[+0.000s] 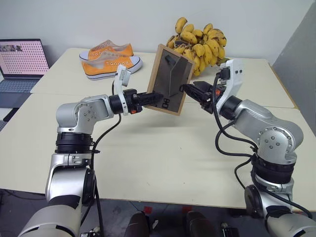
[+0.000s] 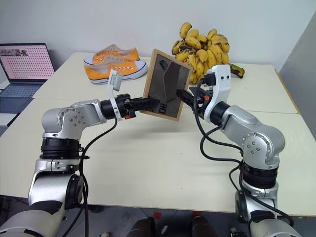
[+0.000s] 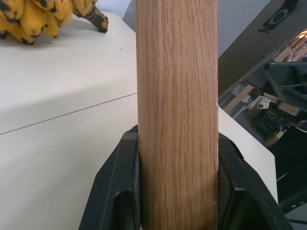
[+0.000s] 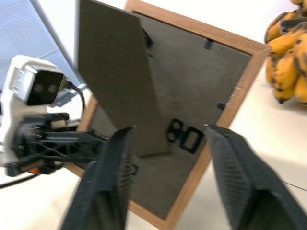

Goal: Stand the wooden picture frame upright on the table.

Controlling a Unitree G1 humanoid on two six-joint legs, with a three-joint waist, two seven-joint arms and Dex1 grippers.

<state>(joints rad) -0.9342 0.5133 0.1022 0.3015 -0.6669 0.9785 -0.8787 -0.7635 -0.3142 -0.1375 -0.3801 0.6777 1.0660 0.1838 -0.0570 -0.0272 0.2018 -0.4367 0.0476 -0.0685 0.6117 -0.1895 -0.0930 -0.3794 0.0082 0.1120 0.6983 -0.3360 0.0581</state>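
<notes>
You are holding the small light-wood picture frame [image 1: 169, 80] in the air above the pale cream table [image 1: 163, 148], its dark grey-brown back with the black hanging hooks facing you and the fold-out stand [image 4: 120, 81] swung partly away from the back. Your left gripper [image 1: 154, 98] is clamping the frame's left wooden edge, the two black fingers [image 3: 115, 191] pressing on either side of the wood (the left wrist view shows this plainly). Your right gripper [image 1: 190, 89] is sitting at the frame's right side with its fingers spread wide, gripping nothing; whether a fingertip is brushing the stand is hard to say from here.

You are in the middle step: the stand looks opened, the frame is not yet set down. The next move calls for closing the right gripper on the frame's right edge while it is still in the air, clear of the orange canvas sneakers [image 1: 111, 59] and the bunch of spotted yellow bananas [image 1: 200, 43] behind, then easing the left fingers apart gently so it is not tipping
</notes>
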